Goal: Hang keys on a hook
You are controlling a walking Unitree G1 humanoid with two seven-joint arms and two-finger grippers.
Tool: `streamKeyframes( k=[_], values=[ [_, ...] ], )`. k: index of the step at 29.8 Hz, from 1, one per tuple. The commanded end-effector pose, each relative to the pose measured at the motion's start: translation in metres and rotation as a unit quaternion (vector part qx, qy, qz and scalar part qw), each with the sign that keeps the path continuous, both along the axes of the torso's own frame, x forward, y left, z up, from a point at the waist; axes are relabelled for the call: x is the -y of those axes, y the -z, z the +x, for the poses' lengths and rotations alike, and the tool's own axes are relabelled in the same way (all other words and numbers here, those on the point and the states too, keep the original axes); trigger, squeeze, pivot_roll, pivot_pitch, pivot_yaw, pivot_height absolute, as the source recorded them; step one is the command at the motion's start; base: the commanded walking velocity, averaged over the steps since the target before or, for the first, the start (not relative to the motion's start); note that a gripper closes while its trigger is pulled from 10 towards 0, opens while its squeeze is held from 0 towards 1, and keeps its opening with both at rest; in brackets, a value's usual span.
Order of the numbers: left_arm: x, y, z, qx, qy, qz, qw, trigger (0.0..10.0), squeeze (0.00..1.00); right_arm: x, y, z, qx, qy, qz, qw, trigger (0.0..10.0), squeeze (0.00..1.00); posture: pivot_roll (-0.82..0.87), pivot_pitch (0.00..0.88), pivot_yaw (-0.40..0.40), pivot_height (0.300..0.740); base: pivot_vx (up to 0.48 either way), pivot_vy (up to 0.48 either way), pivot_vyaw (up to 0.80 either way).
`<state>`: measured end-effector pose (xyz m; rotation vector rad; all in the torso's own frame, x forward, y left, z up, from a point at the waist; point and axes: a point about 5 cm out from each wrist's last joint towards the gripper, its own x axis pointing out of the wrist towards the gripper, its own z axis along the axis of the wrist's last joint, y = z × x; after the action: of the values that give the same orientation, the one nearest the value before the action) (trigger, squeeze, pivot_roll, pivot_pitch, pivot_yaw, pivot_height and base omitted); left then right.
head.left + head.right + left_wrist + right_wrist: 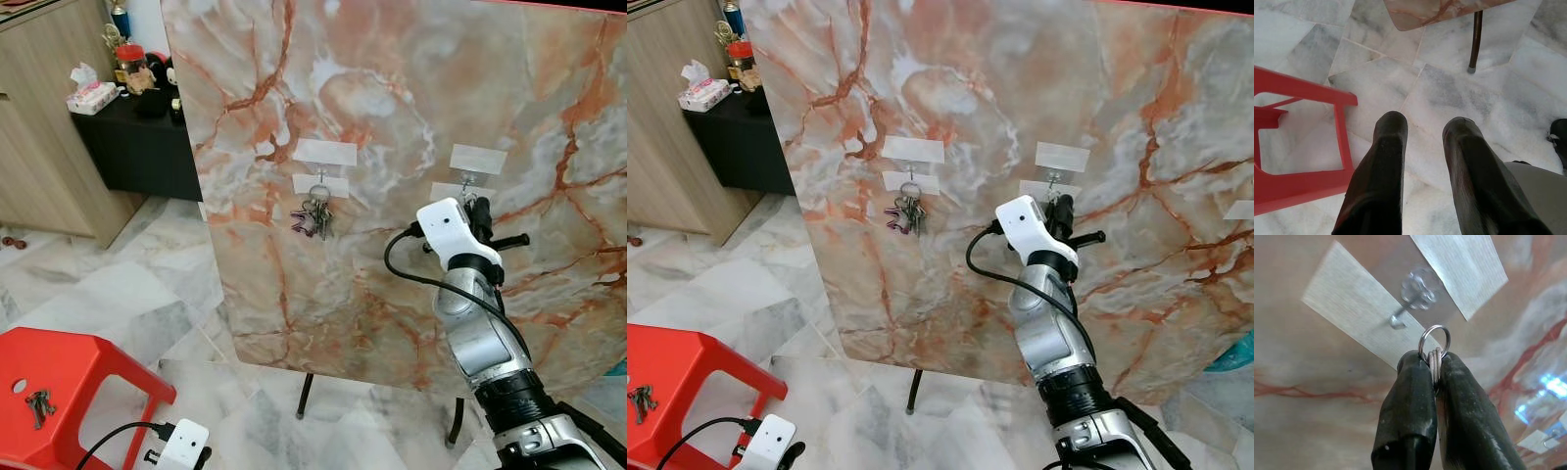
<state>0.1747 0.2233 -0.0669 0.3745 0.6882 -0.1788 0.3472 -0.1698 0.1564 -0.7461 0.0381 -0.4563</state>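
Ring at the hook, not yet hung.
Head view: right gripper raised to the marble board, at the hook near 3 o'clock.
Right wrist view: fingers pinch the key ring just beside the hook's tip; next, slip it over.
Left wrist view: left gripper parted, empty.

Right hand at taped hook

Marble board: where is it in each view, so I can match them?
Left eye: marble board fills centre and right.
Right eye: same.
Left wrist: its lower corner, beyond the left pincer.
Right wrist: backdrop behind the right pincer's key ring.
Shared landmark: its dark leg, eye and left wrist views.
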Motion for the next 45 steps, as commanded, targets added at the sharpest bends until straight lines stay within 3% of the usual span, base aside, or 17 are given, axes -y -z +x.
streamKeyframes(
  k=[1,6,16,26,45],
  values=[
    [0.002,0.003,-0.004,-0.011,0.009,0.003,1.000,10.0,0.00,0.003,0.003,-0.001,-0.005,0.006,0.018,1.000,10.0,0.00,0.05,0.049,-0.065,0.740,0.000,0.000,0.00],
    [0.002,0.003,-0.004,-0.013,0.010,0.004,1.000,10.0,0.00,0.003,0.008,-0.001,-0.016,0.005,0.042,0.999,10.0,0.00,0.05,0.049,-0.063,0.740,0.000,0.000,0.00],
    [0.001,0.004,-0.005,-0.016,0.012,0.007,1.000,10.0,0.00,0.005,0.006,0.004,-0.027,-0.005,0.026,0.999,10.0,0.00,0.05,0.051,-0.064,0.740,0.000,0.000,0.00],
    [0.001,0.004,-0.006,-0.018,0.013,0.009,1.000,10.0,0.00,0.004,-0.008,0.014,-0.006,-0.018,0.002,1.000,10.0,0.00,0.05,0.053,-0.063,0.740,0.000,0.000,0.00],
    [0.001,0.003,-0.005,-0.016,0.018,0.010,1.000,10.0,0.00,-0.002,-0.006,0.019,-0.026,-0.037,-0.012,0.999,10.0,0.00,0.05,0.052,-0.063,0.740,0.000,0.000,0.00]
  ],
)
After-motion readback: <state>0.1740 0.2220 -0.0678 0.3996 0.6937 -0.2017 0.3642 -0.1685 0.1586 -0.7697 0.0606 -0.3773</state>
